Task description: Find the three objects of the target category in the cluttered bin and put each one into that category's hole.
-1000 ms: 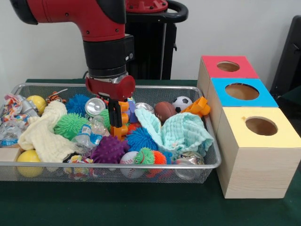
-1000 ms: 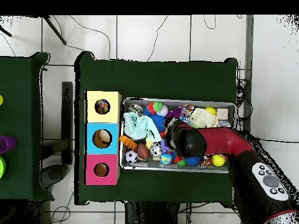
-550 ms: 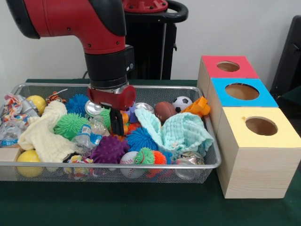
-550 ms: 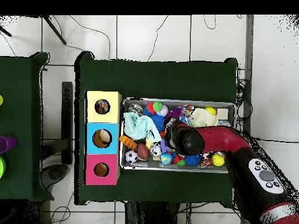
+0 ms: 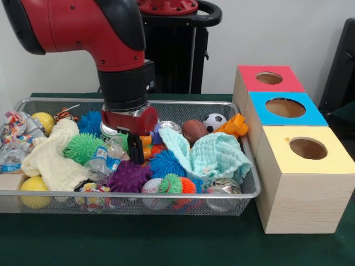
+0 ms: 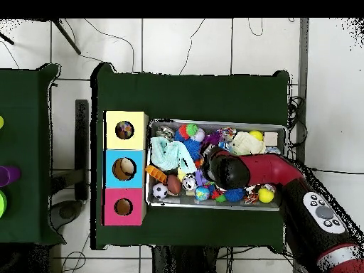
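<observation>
The gripper (image 5: 136,151) is lowered into the middle of the wire mesh bin (image 5: 66,102), well inside its rim on every side. The bin is packed; toys crowd the dark fingers (image 5: 135,149) with no open floor around them. To the gripper's front-view right lie the mint cloth (image 5: 213,156), a brown football (image 5: 194,131) and a soccer ball (image 5: 214,121); to its left a plastic bottle (image 5: 105,158) and a green spiky ball (image 5: 82,146); just below it a blue spiky ball (image 5: 165,163) and a purple spiky ball (image 5: 128,176). The fingers appear close together against an orange toy (image 5: 146,141); whether they grip it cannot be determined. The three boxes (image 5: 288,144) with holes stand outside the bin, beyond its right rim.
</observation>
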Available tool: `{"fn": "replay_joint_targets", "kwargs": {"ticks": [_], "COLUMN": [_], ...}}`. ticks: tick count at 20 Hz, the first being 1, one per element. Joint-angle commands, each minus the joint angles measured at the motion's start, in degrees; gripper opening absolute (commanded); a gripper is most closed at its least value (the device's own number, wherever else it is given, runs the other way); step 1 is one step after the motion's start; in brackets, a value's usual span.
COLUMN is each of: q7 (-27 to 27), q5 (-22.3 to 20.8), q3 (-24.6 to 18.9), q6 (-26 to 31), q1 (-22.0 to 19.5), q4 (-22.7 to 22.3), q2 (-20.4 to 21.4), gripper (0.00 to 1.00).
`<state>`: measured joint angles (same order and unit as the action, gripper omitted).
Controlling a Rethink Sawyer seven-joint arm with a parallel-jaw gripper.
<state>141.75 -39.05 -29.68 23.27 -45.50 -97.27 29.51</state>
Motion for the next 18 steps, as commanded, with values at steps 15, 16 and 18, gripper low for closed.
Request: {"fn": "replay_joint_targets", "kwargs": {"ticks": [15,16,18], "q7": [-23.1,-23.0,-22.7], "q5": [-0.4,-0.6,-1.2], "q3": [-8.5,-8.5,-8.2], "q6": [16.4,16.5,16.1], "q1": [-6.4,-6.2,-5.6], "q4": [8.1,8.5,9.3], "q2": [-3.9,-4.2,-5.1], "gripper": [0.00,0.00,0.00]}}
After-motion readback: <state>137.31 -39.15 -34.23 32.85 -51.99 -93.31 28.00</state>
